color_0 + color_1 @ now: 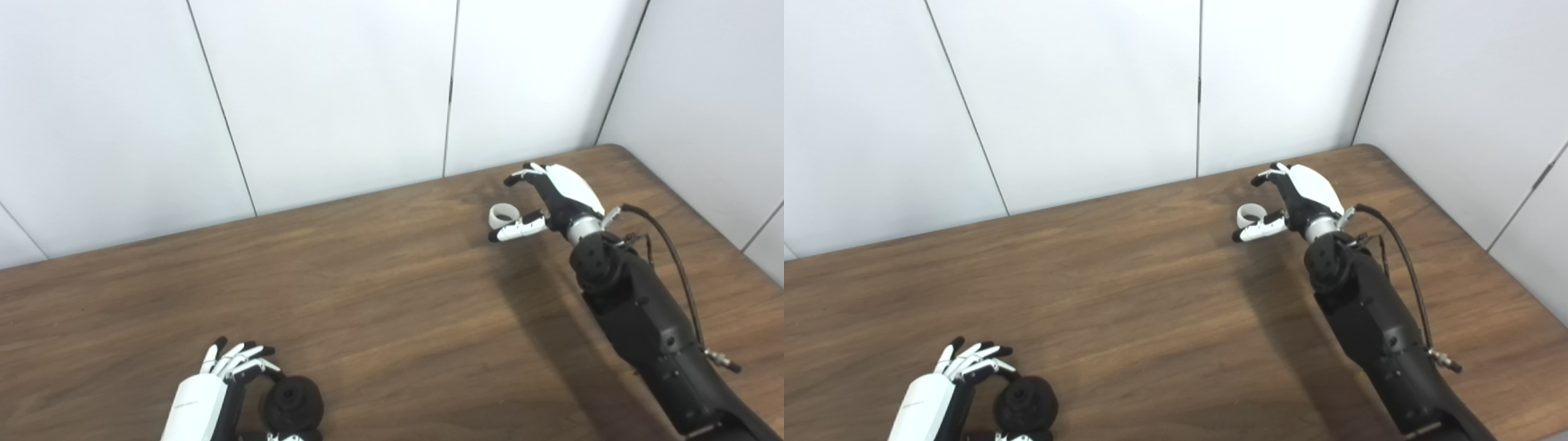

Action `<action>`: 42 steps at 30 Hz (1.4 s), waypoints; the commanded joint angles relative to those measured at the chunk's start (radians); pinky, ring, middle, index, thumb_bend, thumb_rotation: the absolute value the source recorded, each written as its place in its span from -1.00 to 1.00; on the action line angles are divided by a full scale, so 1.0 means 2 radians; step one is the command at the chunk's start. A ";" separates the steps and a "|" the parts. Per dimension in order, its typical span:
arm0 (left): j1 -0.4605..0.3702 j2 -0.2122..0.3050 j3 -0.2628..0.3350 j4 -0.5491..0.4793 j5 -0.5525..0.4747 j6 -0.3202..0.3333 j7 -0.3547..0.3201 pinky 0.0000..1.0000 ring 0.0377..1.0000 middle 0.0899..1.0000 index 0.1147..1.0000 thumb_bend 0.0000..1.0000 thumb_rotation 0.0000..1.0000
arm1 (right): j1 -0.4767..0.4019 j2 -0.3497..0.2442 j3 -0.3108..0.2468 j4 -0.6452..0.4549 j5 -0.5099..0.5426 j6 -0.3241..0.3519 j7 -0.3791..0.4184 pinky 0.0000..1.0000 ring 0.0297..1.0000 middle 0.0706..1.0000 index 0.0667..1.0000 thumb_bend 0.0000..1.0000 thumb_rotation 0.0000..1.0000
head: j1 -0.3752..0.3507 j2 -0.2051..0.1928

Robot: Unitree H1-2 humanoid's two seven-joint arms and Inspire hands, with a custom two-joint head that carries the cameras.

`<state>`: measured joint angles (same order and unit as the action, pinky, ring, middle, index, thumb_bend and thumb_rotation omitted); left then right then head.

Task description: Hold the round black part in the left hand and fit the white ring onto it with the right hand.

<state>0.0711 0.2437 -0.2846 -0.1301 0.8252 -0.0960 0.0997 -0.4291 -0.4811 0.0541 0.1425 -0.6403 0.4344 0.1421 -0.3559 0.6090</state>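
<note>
The left hand (208, 392) grasps the round black part (293, 402) at the near left edge of the table (380, 294). Far to the right, the right hand (554, 199) is released, its fingers spread around the white ring (505, 214), which lies on the table between them.

table (380, 294) — brown wood grain | wall panels (331, 92) — white, dark seams

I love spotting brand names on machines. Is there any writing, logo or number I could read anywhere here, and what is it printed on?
No text here can be read.
Left hand: a faint grey mark on its white back, too small and blurred to read.
Right hand, white ring, round black part, table: no lettering visible.
</note>
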 commanded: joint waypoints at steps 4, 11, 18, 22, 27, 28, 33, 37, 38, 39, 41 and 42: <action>0.017 0.009 0.003 -0.004 0.001 0.004 -0.008 1.00 0.74 0.55 -0.17 0.05 -0.89 | -0.032 -0.018 0.000 0.000 0.003 0.010 0.003 1.00 1.00 0.90 0.54 0.62 -0.39 | 0.000 0.001; 0.020 0.008 0.006 -0.009 0.003 0.006 -0.013 1.00 0.74 0.54 -0.17 0.05 -0.89 | -0.042 -0.017 0.001 0.027 0.008 0.012 0.000 0.98 1.00 0.88 0.52 0.62 -0.36 | 0.002 0.002; 0.021 0.008 0.007 -0.012 0.004 0.007 -0.016 1.00 0.75 0.54 -0.17 0.05 -0.89 | -0.049 -0.017 0.009 0.043 0.005 0.015 0.002 0.99 1.00 0.87 0.49 0.58 -0.37 | 0.001 0.002; 0.022 0.008 0.007 -0.012 0.006 0.005 -0.015 1.00 0.75 0.54 -0.17 0.05 -0.89 | -0.054 -0.017 0.015 0.053 0.003 0.016 0.001 1.00 1.00 0.86 0.47 0.58 -0.37 | 0.002 0.004; 0.023 0.008 0.006 -0.014 0.004 0.003 -0.015 1.00 0.74 0.53 -0.17 0.05 -0.90 | -0.058 -0.016 0.020 0.062 0.002 0.016 -0.001 1.00 1.00 0.86 0.46 0.58 -0.38 | 0.004 0.005; 0.023 0.007 0.006 -0.014 0.004 0.004 -0.016 1.00 0.74 0.53 -0.17 0.05 -0.90 | -0.059 -0.016 0.020 0.064 0.001 0.016 -0.001 1.00 1.00 0.86 0.46 0.58 -0.38 | 0.004 0.005; 0.024 0.006 0.006 -0.016 0.003 0.006 -0.018 1.00 0.75 0.54 -0.17 0.05 -0.90 | -0.061 -0.014 0.025 0.072 -0.001 0.016 -0.003 1.00 1.00 0.85 0.44 0.60 -0.38 | 0.005 0.005; 0.024 0.006 0.006 -0.015 0.002 0.006 -0.018 1.00 0.75 0.54 -0.17 0.05 -0.90 | -0.062 -0.015 0.029 0.075 -0.001 0.015 -0.005 1.00 1.00 0.86 0.43 0.61 -0.38 | 0.005 0.005; 0.024 0.005 0.006 -0.015 0.003 0.006 -0.018 1.00 0.75 0.54 -0.17 0.05 -0.90 | -0.063 -0.015 0.030 0.076 -0.001 0.015 -0.006 1.00 1.00 0.85 0.43 0.60 -0.38 | 0.005 0.005; 0.024 0.005 0.006 -0.015 0.003 0.006 -0.018 1.00 0.75 0.54 -0.17 0.05 -0.90 | -0.063 -0.014 0.030 0.076 0.000 0.015 -0.006 1.00 1.00 0.85 0.42 0.60 -0.38 | 0.005 0.005; 0.024 0.005 0.005 -0.016 0.004 0.009 -0.020 1.00 0.75 0.54 -0.17 0.05 -0.90 | -0.063 -0.014 0.029 0.077 0.000 0.016 -0.007 1.00 1.00 0.85 0.42 0.60 -0.38 | 0.005 0.005; 0.024 0.005 0.005 -0.016 0.005 0.010 -0.021 1.00 0.76 0.54 -0.17 0.05 -0.90 | -0.064 -0.014 0.028 0.078 0.001 0.016 -0.007 1.00 1.00 0.85 0.42 0.60 -0.38 | 0.005 0.006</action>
<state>0.1039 0.2430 -0.2714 -0.1650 0.8227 -0.0905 0.0755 -0.5016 -0.4880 0.1189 0.3131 -0.6327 0.4640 0.1562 -0.3436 0.6197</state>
